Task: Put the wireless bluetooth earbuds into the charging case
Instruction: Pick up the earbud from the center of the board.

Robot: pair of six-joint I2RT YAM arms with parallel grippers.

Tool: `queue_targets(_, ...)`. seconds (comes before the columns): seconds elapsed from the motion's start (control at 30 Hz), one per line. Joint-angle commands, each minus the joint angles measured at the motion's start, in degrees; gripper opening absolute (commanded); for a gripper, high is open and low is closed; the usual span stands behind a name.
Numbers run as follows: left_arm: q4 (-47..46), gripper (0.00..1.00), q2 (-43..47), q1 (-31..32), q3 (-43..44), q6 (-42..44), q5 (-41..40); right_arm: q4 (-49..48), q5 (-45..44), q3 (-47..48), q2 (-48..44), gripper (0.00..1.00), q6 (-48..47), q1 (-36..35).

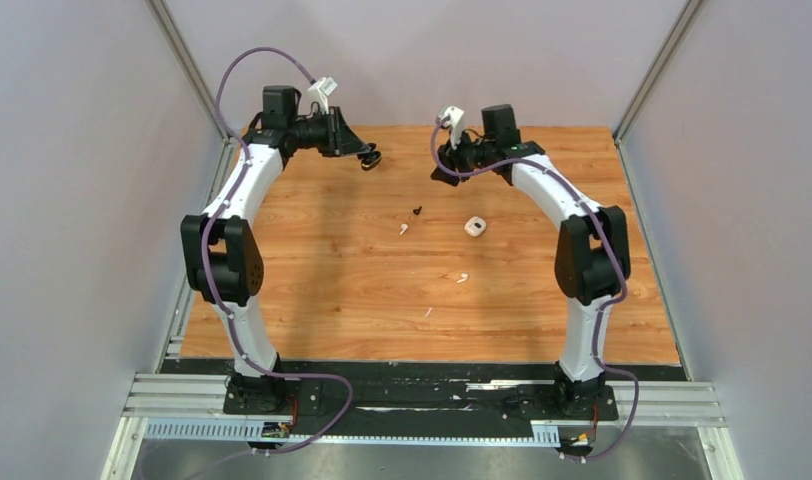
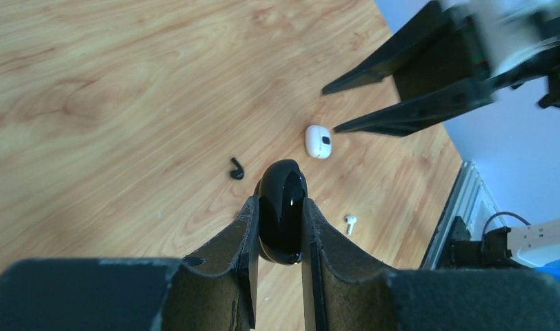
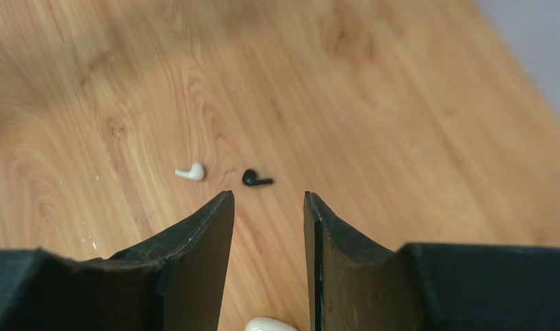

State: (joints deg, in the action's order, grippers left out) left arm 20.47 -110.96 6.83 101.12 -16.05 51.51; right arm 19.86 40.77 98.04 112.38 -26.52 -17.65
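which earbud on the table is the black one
The black earbud, rearmost of the three; the middle white earbud and the nearest white earbud are both white.

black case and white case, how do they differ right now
Colour: the black case is glossy black, the white case white. Pose: the black case is clamped between the fingers of the left gripper; the white case lies free on the table, touched by nothing. Both are small, rounded cases.

Both arms reach far forward; left gripper [image 2: 281,202] pinches a black case [image 2: 283,183], right gripper [image 3: 267,198] hangs with fingers parted
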Motion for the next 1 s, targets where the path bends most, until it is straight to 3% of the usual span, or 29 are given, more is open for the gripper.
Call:
queue_targets(0.0, 2.9, 0.0, 7.3, -1.9, -1.6, 4.8, -0.8, 9.9, -3.6, 3.1, 5.2, 0.41, -4.6, -4.2)
queue_targets(0.13, 3.5, 0.0, 9.0, -3.1, -3.2, 4.5, -1.1, 10.1, -0.8, 2.5, 7.1, 0.42, -19.1, -5.1)
queue_targets(0.33, 2.6, 0.0, 9.3, -3.6, -4.0, 2.1, -1.2, 9.9, -3.2, 4.2, 11.2, 0.42, -29.5, -6.8)
queue_targets(0.57, 1.3, 0.0, 9.5, -3.6, -4.3, -0.2, -1.1, 7.9, -3.9, -0.6, 11.5, 0.39, -33.5, -8.0)
queue_targets(0.97, 0.4, 0.0, 10.8, -3.7, -7.1, -2.0, -0.9, 9.2, -4.0, 5.6, 17.2, 0.34, -34.2, -8.4)
